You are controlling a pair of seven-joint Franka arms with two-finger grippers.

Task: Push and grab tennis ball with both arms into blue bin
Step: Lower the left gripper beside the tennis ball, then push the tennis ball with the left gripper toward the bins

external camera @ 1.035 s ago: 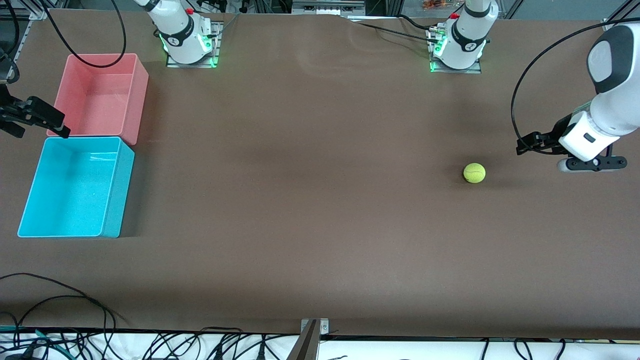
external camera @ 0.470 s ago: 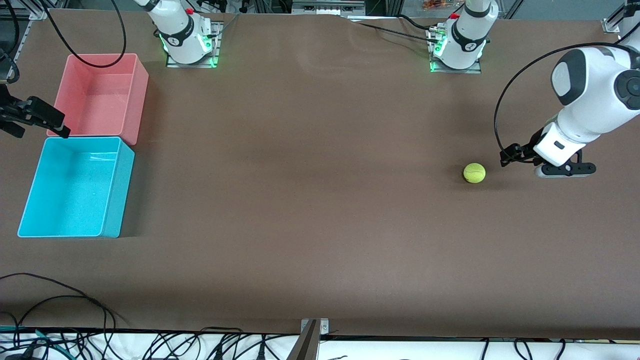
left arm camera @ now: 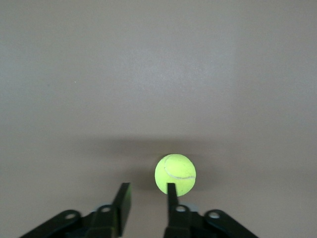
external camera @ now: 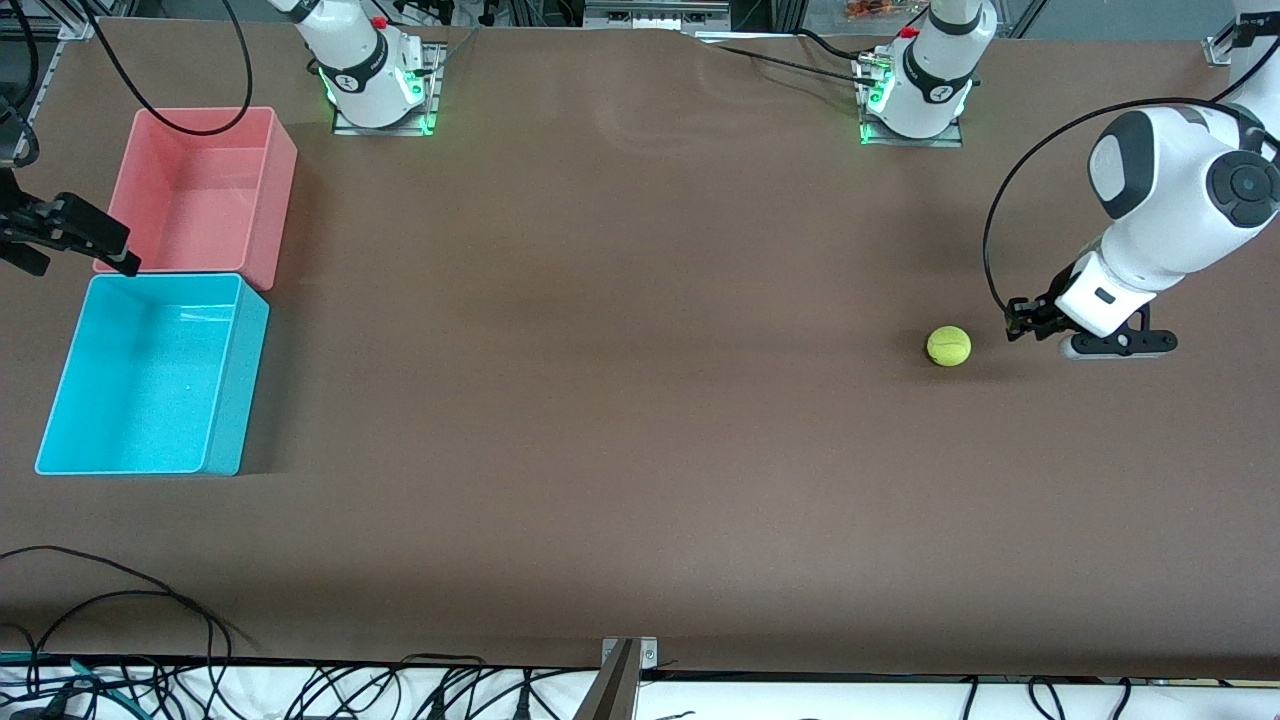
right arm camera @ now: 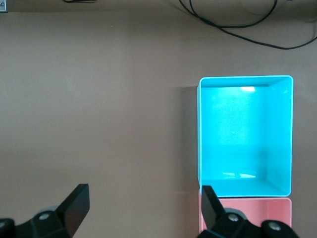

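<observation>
At left arm's end of table, tennis ball (external camera: 948,346) sits on bare brown table (external camera: 620,400), well apart from blue bin (external camera: 225,400) at right arm's end. You have nothing done yet: push, grab, drop all remain. Left gripper (left arm camera: 146,201) above and beside ball, jaws partly apart, empty; ball off one fingertip, not between them. Right gripper (right arm camera: 143,203) waits wide apart over pink bin (external camera: 280,200).

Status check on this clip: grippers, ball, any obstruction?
Left gripper above and beside tennis ball, fingers part closed, nothing held. Right gripper open, waiting by blue bin. Ball on table, path unobstructed.
</observation>
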